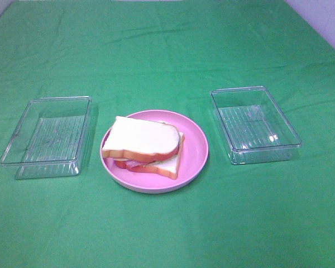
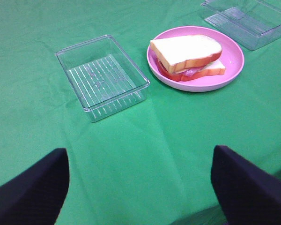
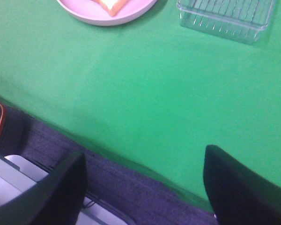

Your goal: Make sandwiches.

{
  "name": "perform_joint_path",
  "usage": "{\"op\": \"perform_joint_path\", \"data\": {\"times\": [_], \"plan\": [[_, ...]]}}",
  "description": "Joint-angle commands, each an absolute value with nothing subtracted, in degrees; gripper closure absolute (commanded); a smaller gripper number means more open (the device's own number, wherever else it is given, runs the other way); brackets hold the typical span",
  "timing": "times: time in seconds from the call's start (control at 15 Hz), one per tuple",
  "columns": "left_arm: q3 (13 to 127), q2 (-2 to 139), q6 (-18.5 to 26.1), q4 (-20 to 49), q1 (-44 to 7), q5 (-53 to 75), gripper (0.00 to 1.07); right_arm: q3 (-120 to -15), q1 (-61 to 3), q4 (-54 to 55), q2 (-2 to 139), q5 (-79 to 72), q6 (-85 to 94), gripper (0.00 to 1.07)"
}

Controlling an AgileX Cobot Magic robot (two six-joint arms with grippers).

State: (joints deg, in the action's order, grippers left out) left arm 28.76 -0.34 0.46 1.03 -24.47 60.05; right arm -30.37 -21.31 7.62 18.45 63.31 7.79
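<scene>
Green cloth (image 1: 167,50) covers table. Sandwich (image 1: 144,146) assembled on pink plate (image 1: 196,149), between two clear trays, left tray (image 1: 44,137), right tray (image 1: 254,124), both bare. Left gripper (image 2: 140,187) spread wide, holding nothing; right gripper (image 3: 143,187) likewise, near table edge. Risk: top slice sits skewed, any nudge to plate could slide stack apart.
</scene>
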Motion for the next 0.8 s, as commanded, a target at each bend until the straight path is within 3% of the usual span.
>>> {"op": "perform_joint_path", "data": {"times": [0.07,0.8], "plan": [[28.65,-1.43,0.34,1.20,-24.52,59.47,0.27,-29.62,-21.31,7.16,15.70,62.57,9.28,0.41],[28.65,-1.43,0.34,1.20,-24.52,59.47,0.27,-28.88,-21.31,6.99,10.49,61.13,9.17,0.41]]}}
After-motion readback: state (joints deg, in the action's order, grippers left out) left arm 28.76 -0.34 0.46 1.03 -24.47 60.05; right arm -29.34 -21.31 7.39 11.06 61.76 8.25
